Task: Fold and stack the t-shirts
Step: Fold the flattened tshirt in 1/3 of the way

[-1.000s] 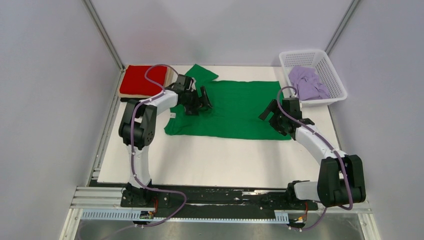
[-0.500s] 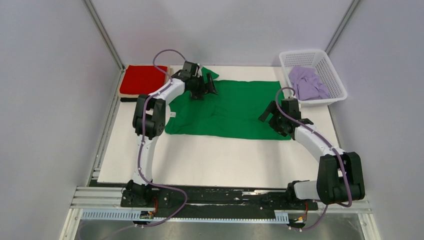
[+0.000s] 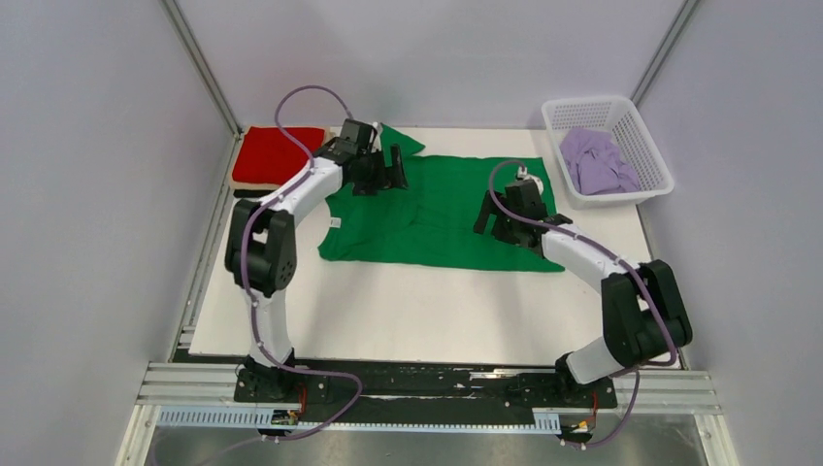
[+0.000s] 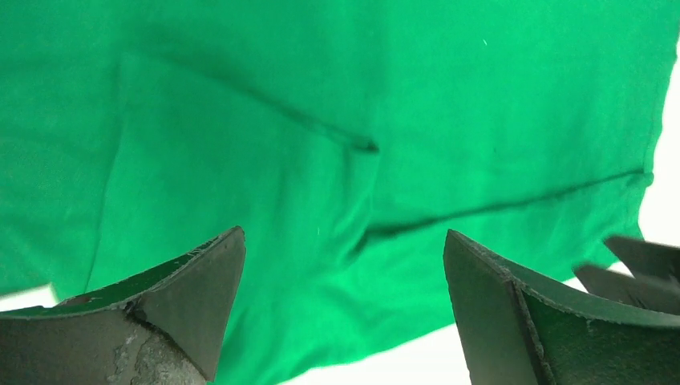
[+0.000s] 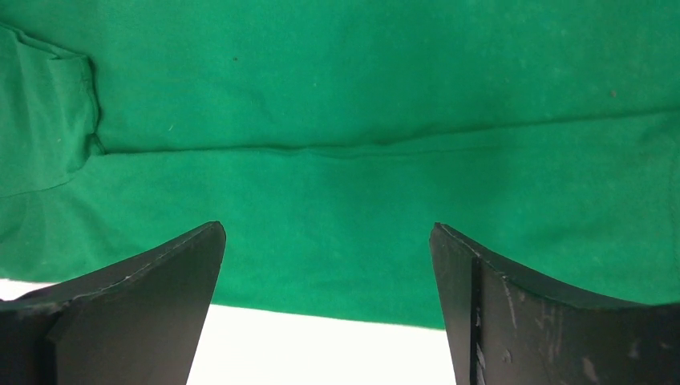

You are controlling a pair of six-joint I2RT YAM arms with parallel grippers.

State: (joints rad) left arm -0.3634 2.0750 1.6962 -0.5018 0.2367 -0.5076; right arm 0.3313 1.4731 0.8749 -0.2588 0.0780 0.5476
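Observation:
A bright green t-shirt lies spread flat on the white table, its white neck tag at the left edge. My left gripper hovers open over the shirt's far-left part, beside a sleeve; in the left wrist view it is empty above green cloth. My right gripper stands open above the shirt's right half; in the right wrist view it is empty over the shirt's edge. A folded red t-shirt sits at the far left. A lilac t-shirt lies crumpled in the basket.
A white lattice basket stands at the far right corner of the table. A dark cloth edge shows under the red shirt. Grey walls close in on both sides, and the arm bases sit on a rail at the near edge.
My left gripper rose a little over the shirt's far-left sleeve area. My right gripper shifted left and farther over the shirt. Both stayed open.

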